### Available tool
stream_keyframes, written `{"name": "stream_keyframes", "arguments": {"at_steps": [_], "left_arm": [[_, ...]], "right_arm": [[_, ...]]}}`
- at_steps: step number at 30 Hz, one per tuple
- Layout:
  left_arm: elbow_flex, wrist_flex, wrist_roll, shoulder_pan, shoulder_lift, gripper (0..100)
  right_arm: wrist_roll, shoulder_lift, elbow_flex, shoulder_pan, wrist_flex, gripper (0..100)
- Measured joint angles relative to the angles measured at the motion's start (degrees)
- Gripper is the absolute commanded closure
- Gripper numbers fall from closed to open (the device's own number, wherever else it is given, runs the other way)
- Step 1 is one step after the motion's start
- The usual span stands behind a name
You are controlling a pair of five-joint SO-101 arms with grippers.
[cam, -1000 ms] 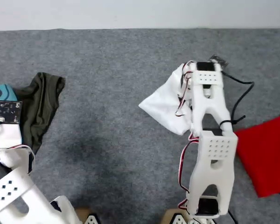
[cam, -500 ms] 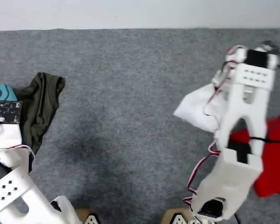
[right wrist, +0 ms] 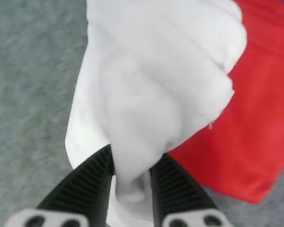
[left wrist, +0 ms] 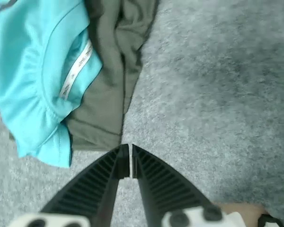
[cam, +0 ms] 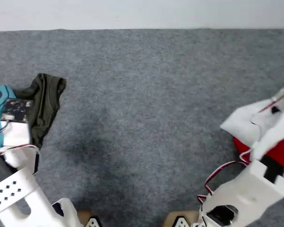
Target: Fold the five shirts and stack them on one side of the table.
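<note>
"Where's the white shirt (right wrist: 156, 94)?"

"Bunched up and clamped between the right fingers (right wrist: 99, 177), hanging partly over the red shirt (right wrist: 255, 132)."

"And the left fingers (left wrist: 120, 163)?"

"Pressed together with nothing between them, over the grey surface (cam: 146, 94), well apart from the red shirt. The teal shirt (left wrist: 33, 71) and olive shirt (left wrist: 113, 71) lie just as far from it, teal overlapping olive."

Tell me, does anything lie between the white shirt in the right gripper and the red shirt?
Nothing visible does. The right gripper is shut on the white shirt, which already partly overlaps the red shirt.
</note>
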Motion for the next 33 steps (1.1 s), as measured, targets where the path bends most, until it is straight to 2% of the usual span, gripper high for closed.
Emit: {"name": "stream_keyframes", "arguments": {"at_steps": [11, 18, 20, 26, 30, 33], "left_arm": [[0.00, 0.00, 1.85, 4.57, 0.00, 98], [0.00, 0.00, 1.85, 4.75, 0.00, 98], [0.00, 0.00, 1.85, 4.75, 0.00, 98], [0.00, 0.00, 1.85, 4.75, 0.00, 98], [0.00, 0.00, 1.85, 4.75, 0.00, 98], [0.00, 0.00, 1.85, 4.75, 0.00, 98]], "right_arm": [[13.01, 0.53, 0.00, 12.31, 0.00, 99.1], [19.08, 9.93, 0.00, 17.76, 0.00, 98.3], [21.10, 11.16, 0.00, 18.37, 0.35, 93.0], [21.10, 9.76, 0.00, 19.25, 0.53, 66.3], [20.48, 3.08, 0.00, 19.16, 0.53, 64.7], [20.31, -2.29, 0.00, 18.64, 0.53, 69.9]]}}
